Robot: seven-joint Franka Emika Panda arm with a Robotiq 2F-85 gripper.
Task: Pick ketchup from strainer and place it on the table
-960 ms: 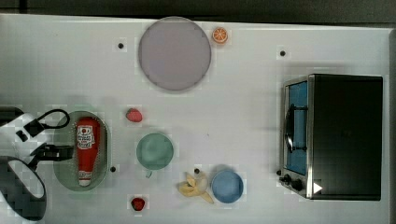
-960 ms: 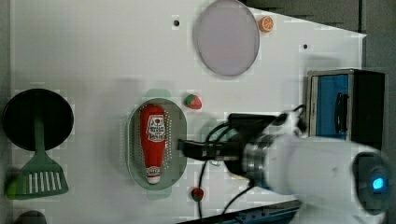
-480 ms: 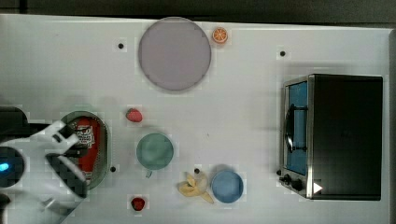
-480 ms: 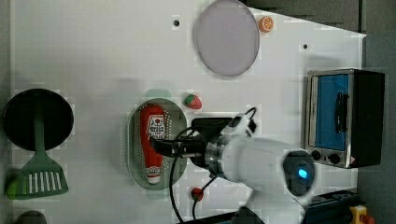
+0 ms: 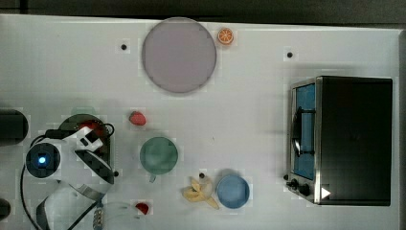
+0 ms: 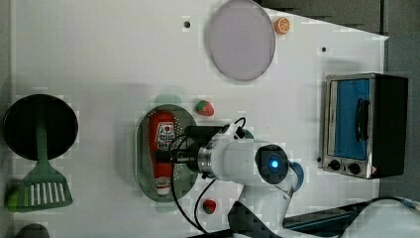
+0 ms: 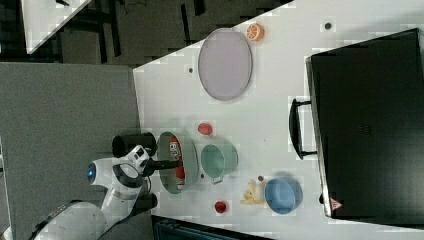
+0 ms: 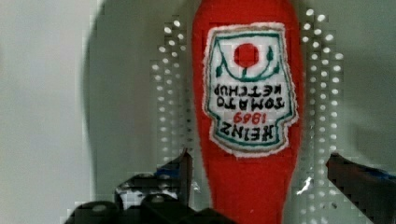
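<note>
- Ketchup (image 6: 162,148): slim red squeeze bottle, white label edged in green, red tomato emblem, white cap at one end.
- Lying flat along the pale green perforated strainer (image 6: 143,158), on the white table (image 6: 99,59).
- Gripper (image 8: 254,175) low over the bottle's narrower half, jaws spread wide, one dark finger on each side of the red body, neither seen touching it.
- Against a second earlier: arm came down from high above the strainer to low above it, covering most of it in the top view; bottle unmoved.
</note>
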